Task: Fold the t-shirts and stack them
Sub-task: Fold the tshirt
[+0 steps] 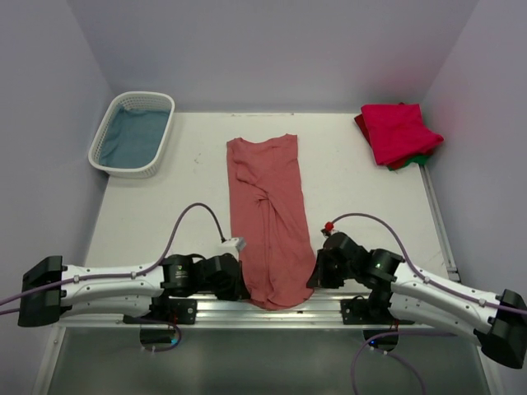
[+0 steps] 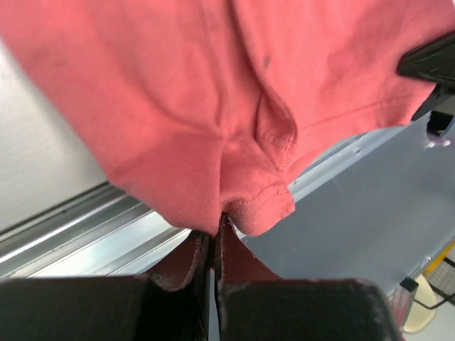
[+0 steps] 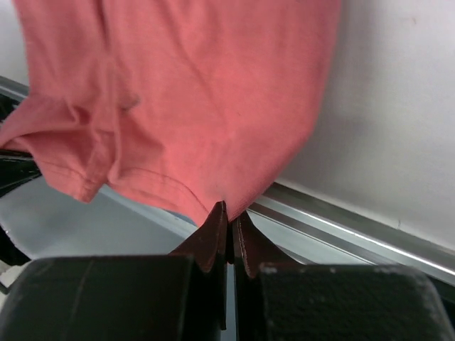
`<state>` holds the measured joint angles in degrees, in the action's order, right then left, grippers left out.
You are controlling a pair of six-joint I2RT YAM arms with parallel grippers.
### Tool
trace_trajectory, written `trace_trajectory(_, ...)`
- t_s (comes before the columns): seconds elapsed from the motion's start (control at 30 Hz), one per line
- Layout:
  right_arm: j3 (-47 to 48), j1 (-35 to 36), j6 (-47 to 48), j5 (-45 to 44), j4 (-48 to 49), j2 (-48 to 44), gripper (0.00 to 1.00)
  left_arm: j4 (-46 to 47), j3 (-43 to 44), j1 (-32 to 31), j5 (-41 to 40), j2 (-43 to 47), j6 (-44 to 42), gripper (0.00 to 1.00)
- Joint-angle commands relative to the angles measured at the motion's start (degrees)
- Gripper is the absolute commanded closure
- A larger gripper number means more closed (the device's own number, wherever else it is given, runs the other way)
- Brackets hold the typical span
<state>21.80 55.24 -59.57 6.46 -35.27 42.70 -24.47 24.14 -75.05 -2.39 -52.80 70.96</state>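
Top external view: left pincer (image 2: pixel 213 229) and right pincer (image 3: pixel 229 213) grip the near hem of the narrowed salmon-red t-shirt (image 1: pixel 268 210); crimson t-shirt (image 1: pixel 399 130), green t-shirt (image 1: pixel 421 159) lie stacked far right. Cross-folds likely remain.

A spread t-shirt (image 1: pixel 268 214) lies lengthwise down the middle of the bench (image 1: pixel 346 189), its near end hanging over the front edge between the two arms. The left gripper (image 2: pixel 215 227) pinches that end's left corner and the right gripper (image 3: pixel 229 213) its right corner, jaws together on the cloth. A basket (image 1: pixel 105 164) with a cloth (image 1: pixel 136 136) in it sits at the far left corner. Folded t-shirts (image 1: pixel 398 133) are stacked at the far right.
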Motion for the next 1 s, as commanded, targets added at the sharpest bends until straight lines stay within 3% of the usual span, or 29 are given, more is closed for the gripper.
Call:
trace_trajectory(0.0,5.26,0.39,4.55,-2.59,2.39,1.51,1.0,-1.54,4.76,-0.28,-6.83,-1.52,-3.63,1.0)
trace_trajectory(0.2,11.85,0.3,9.12,-9.87,1.61,6.16,1.0,-13.2,9.95,-0.19,-17.98,-2.14,-2.67,1.0)
trace_trajectory(0.33,16.24,0.13,11.4,-15.33,1.51,10.55,1.0,-14.38,11.19,1.04,-24.75,-2.4,-4.59,1.0)
trace_trajectory(0.7,22.58,-3.29,19.05,-21.49,8.98,22.07,1.0,7.92,10.66,12.54,-28.19,-8.98,-23.91,1.0)
trace_trajectory(0.97,25.83,-11.03,24.76,-19.12,13.99,25.85,1.0,15.85,13.39,19.23,-28.29,-13.47,-32.54,1.0)
